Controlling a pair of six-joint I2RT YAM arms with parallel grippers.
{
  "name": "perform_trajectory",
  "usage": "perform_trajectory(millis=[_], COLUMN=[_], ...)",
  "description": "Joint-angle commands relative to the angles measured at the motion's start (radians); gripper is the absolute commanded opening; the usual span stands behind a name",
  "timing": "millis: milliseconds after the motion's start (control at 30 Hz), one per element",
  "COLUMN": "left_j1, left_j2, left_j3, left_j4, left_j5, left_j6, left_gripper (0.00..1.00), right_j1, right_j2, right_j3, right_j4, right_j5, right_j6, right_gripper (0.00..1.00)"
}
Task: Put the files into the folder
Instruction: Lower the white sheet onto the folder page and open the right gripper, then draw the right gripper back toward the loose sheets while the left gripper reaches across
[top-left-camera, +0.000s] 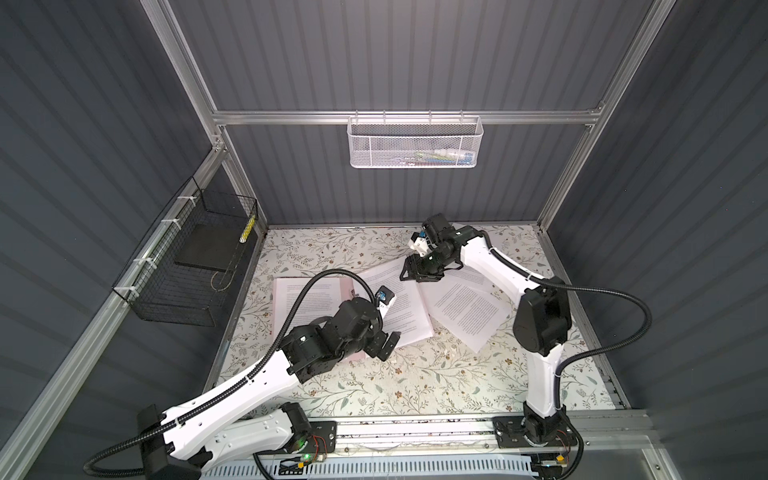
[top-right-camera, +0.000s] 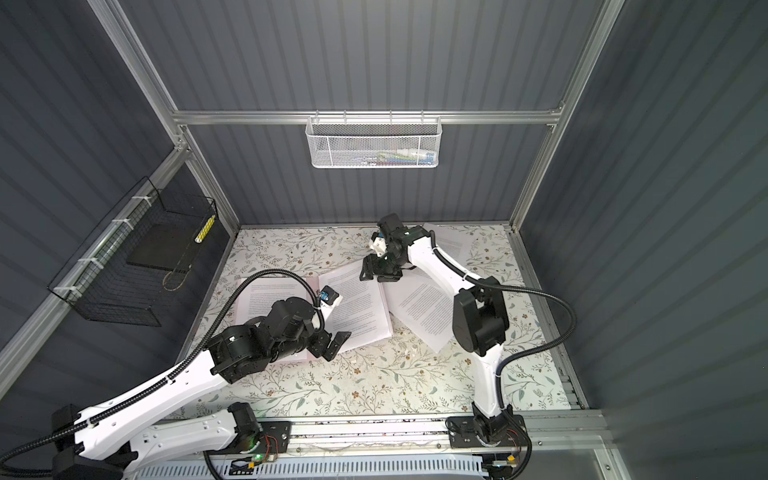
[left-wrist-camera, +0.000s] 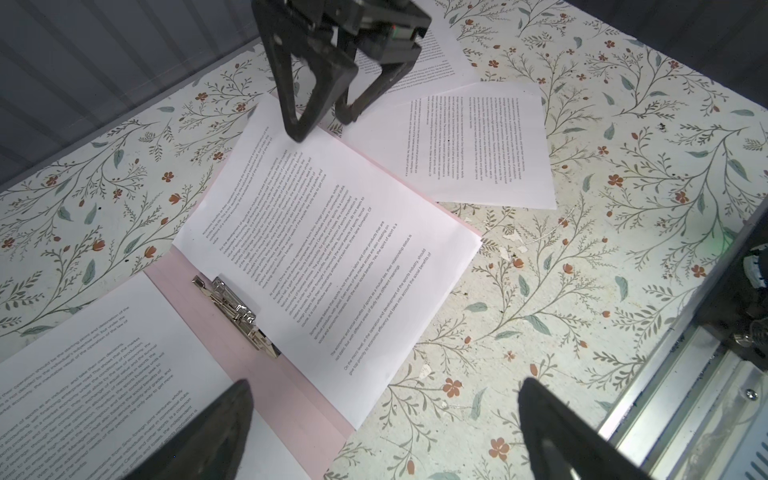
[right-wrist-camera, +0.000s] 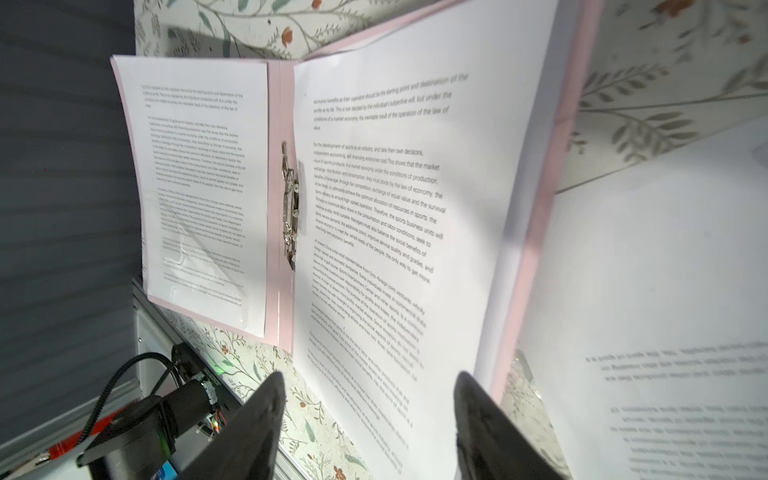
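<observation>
The pink folder (left-wrist-camera: 286, 388) lies open left of the counter's (top-left-camera: 415, 382) centre, with sheets on both leaves. Loose files (top-left-camera: 465, 307) lie beside its right edge. Left tool (top-left-camera: 388, 345) and right tool (left-wrist-camera: 322, 126) are both spread and empty. Expect light, limp, slippery paper, so pinch a free corner.

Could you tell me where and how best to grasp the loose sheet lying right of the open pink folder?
The loose sheet lies flat on the table, so I would take its free front corner, which points toward the arm bases and overlaps nothing. Bring the right tool in from that front side; its far edges lie close to the pink folder and another sheet.
</observation>
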Motion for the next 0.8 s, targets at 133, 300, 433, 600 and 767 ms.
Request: perform_trajectory(millis=[133, 300, 433, 600, 767], left_j1=[0.008, 0.013, 0.021, 0.024, 0.024], left_j2=[0.006, 0.022, 0.054, 0.100, 0.143], left_j3=[0.028, 0.030, 0.037, 0.055, 0.078], left_j4=[-0.007, -0.002, -0.004, -0.001, 0.008], left_j5=[0.013, 0.025, 0.060, 0.122, 0.176], left_j6=[0.007, 0.000, -0.001, 0.006, -0.004], left_gripper=[1.00, 1.00, 1.00, 1.00, 1.00], right_j1=[-0.217, -0.372, -0.420, -0.428, -0.428], right_j2=[-0.269, -0.452, -0.534, -0.455, -0.330], right_j3=[-0.301, -0.624, -0.829, -0.852, -0.789], right_j4=[0.079, 0.251, 0.377, 0.421, 0.421], right_j5=[0.171, 0.220, 0.219, 0.231, 0.127], right_j6=[-0.002, 0.129, 0.202, 0.177, 0.185], right_gripper=[0.98, 0.99, 0.99, 0.99, 0.99])
